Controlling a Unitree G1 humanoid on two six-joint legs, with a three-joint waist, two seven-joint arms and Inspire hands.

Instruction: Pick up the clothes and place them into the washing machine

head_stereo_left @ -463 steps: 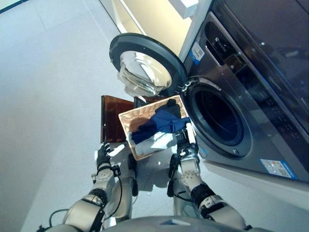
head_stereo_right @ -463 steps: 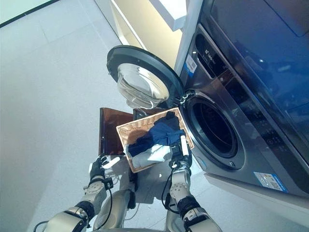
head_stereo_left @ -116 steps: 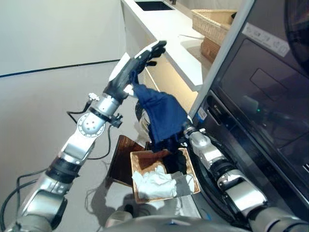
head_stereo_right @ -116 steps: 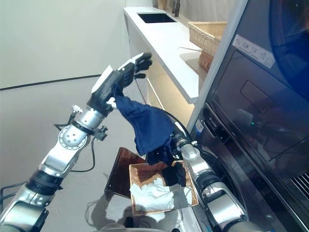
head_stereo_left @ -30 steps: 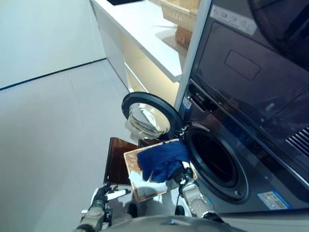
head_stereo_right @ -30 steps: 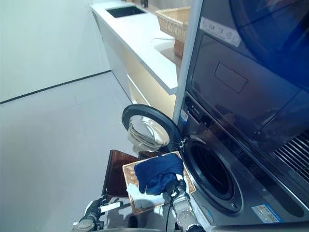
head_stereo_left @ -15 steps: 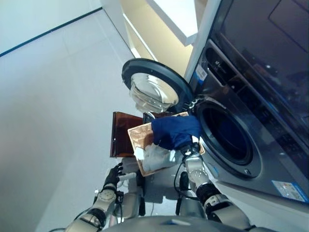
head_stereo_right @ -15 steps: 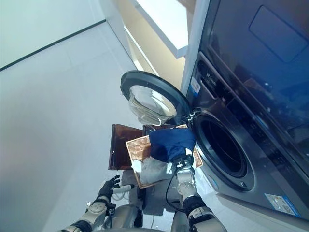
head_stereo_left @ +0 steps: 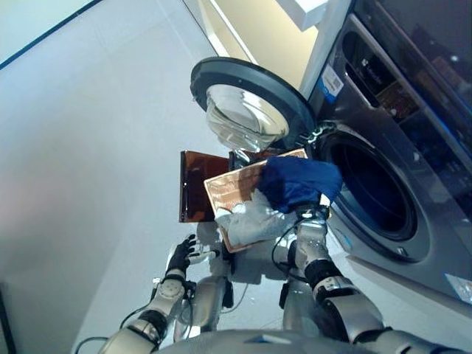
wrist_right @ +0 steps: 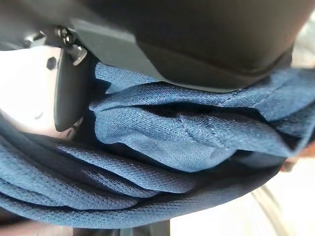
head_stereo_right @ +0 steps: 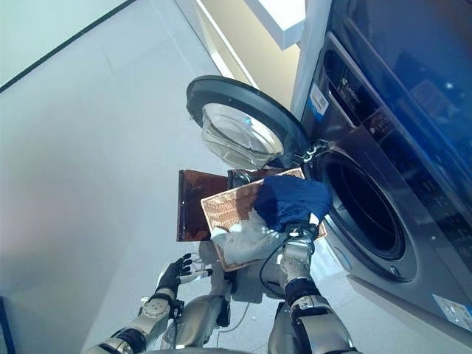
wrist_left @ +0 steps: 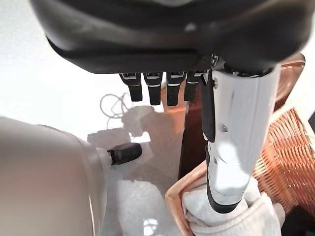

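Washing machine (head_stereo_left: 413, 140) fills right side, top and right cut off by frame; drum opening (head_stereo_left: 372, 195) dark, inside not readable. Round door (head_stereo_left: 251, 110) swung wide open to the left, glass bowl facing out.

Wicker basket (head_stereo_left: 232, 195) just in front of the opening, tilted, w/ a brown panel (head_stereo_left: 193, 184) beside it on the left.

Blue garment (head_stereo_left: 299, 181) bunched at basket's right end, right next to the drum rim, not inside the drum. Pale grey-white cloth (head_stereo_left: 254, 221) heaped at basket's near edge, spilling over it; also visible in left wrist view (wrist_left: 226, 216) over the woven rim.

Right hand (head_stereo_right: 297, 234) up under the blue garment, only the back of the hand showing in head views. Right wrist view: blue fabric (wrist_right: 182, 142) packed tight against palm, white thumb cover (wrist_right: 34, 98) pressed into the folds, so clamped on garment. Fingers themselves buried in cloth, can't be made out.

Left hand (head_stereo_left: 183, 254) low, well apart from basket, over bare floor (head_stereo_left: 88, 147). Fingers (wrist_left: 153, 88) straight and spread, thumb (wrist_left: 231, 147) sticking out, nothing held, touching nothing.

Hard to tell: how much of blue garment rests on basket vs. hangs from the hand; lower part of basket hidden behind cloth and right arm. Counter edge (head_stereo_left: 302, 11) at top cut off.
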